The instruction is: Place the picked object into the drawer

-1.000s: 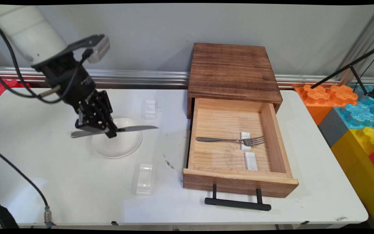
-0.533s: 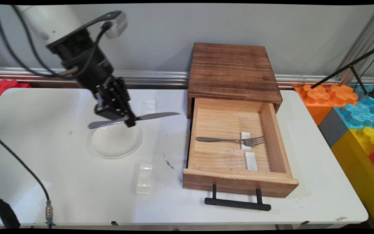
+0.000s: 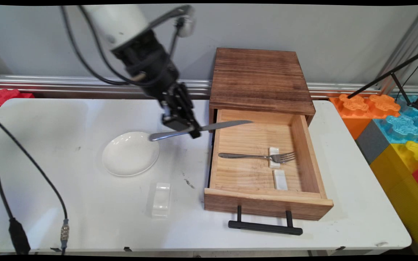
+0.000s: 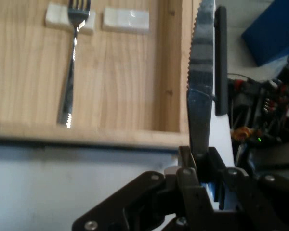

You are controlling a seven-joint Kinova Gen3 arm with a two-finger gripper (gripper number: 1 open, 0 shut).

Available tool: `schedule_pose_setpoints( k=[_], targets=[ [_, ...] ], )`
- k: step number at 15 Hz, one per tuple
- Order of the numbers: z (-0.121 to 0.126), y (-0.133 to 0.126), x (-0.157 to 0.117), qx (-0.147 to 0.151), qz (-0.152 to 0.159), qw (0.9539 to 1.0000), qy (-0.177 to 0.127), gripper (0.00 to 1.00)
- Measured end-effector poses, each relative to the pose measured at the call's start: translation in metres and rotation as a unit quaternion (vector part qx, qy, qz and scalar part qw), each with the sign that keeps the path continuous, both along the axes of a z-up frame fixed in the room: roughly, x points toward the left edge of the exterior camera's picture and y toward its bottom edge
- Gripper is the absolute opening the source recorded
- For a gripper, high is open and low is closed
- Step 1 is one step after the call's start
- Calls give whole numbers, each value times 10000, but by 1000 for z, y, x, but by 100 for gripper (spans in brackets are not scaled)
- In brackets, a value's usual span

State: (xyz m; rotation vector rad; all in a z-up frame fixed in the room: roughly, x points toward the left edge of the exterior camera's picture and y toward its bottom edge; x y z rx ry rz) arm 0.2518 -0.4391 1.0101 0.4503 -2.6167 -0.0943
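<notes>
My gripper (image 3: 185,127) is shut on a steel table knife (image 3: 223,125), held level in the air above the table. The handle end points left toward the white plate (image 3: 130,153); the serrated blade (image 4: 202,67) reaches right over the left wall of the open wooden drawer (image 3: 265,201). Inside the drawer a fork (image 3: 258,156) lies with its tines on a small white rest (image 3: 274,158), and a second white rest (image 3: 280,179) sits bare beside it. In the hand view the fork (image 4: 72,62) and both rests show at the top, and the gripper (image 4: 202,161) clamps the knife.
The drawer's black handle (image 3: 265,227) juts toward the table's near edge. A white rest (image 3: 161,199) lies on the table left of the drawer. The drawer's dark wooden cabinet (image 3: 261,79) stands at the back. Coloured foam blocks (image 3: 397,130) lie off the right.
The gripper has carried the knife up off the plate and to the right. The blade, earlier over the plate, now reaches over the drawer's left wall.
</notes>
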Motion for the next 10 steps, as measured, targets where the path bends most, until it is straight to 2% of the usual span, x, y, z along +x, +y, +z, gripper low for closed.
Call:
schedule_pose_setpoints(
  k=[5,10],
  targets=[
    [-22,-19,-49,-100,-181,9997,133,0],
    [-59,-44,-100,-193,-269,9992,226,0]
  ],
)
